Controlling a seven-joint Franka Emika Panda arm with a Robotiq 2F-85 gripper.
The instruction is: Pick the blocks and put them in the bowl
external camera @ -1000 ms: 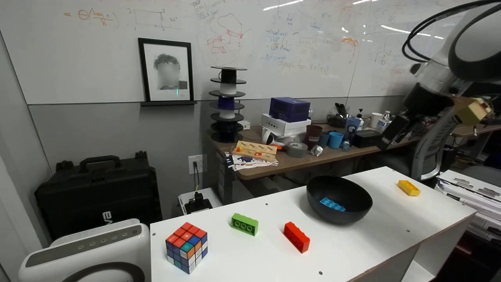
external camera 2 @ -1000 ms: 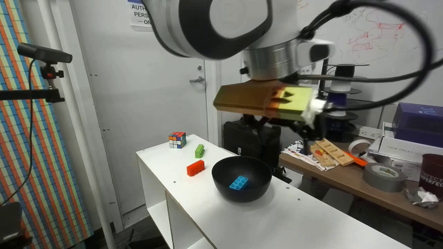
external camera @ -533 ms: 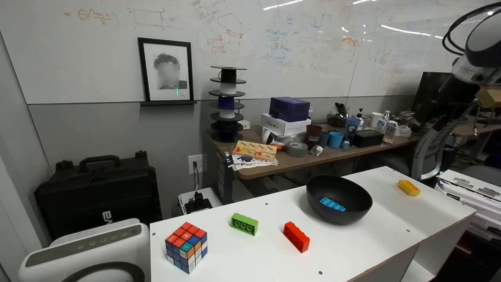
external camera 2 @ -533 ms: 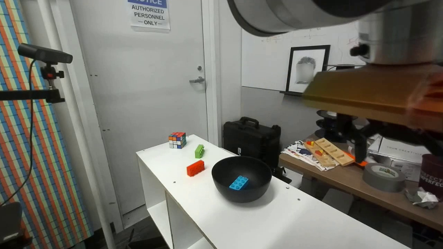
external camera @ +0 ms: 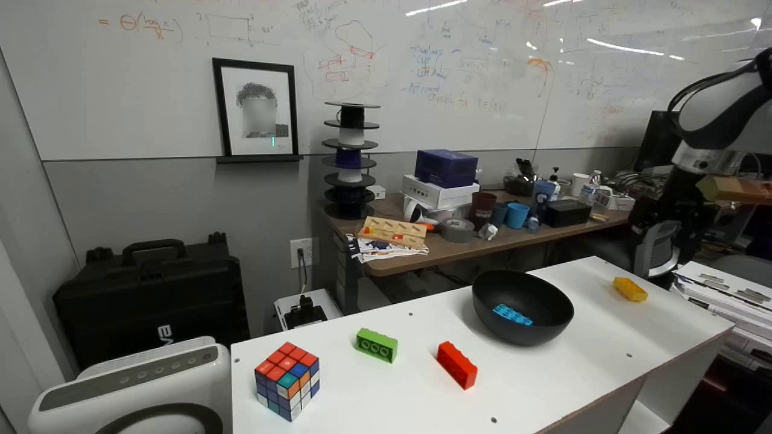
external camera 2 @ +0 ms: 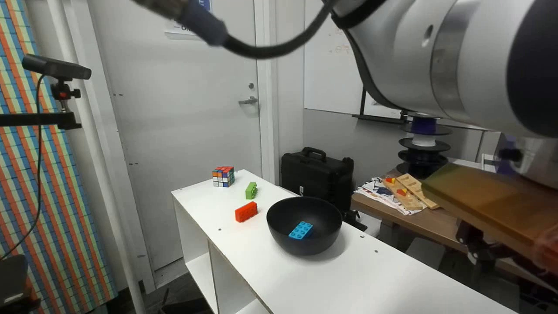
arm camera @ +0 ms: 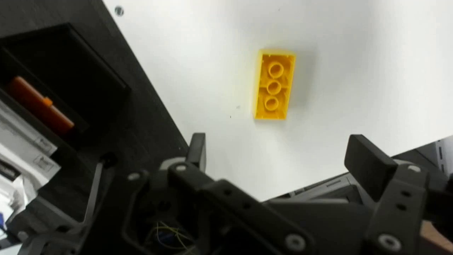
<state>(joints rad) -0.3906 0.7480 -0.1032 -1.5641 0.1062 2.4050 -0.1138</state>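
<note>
The fingers (arm camera: 370, 166) are parted low in the wrist view; a yellow block (arm camera: 274, 85) is seen above centre, a blue block (external camera 2: 301, 230) inside the bowl (external camera 2: 305, 248) in both exterior views.

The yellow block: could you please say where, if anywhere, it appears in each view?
In an exterior view: yellow block, right side, below mid-height.
In an exterior view: not visible; white tabletop shows.
Wrist view: yellow block, right of centre, upper half.
Landmark in all three: white tabletop.

Claw (arm camera: 277, 149) | moved away from bowl (external camera 2: 326, 226) | lower than before in both exterior views
</note>
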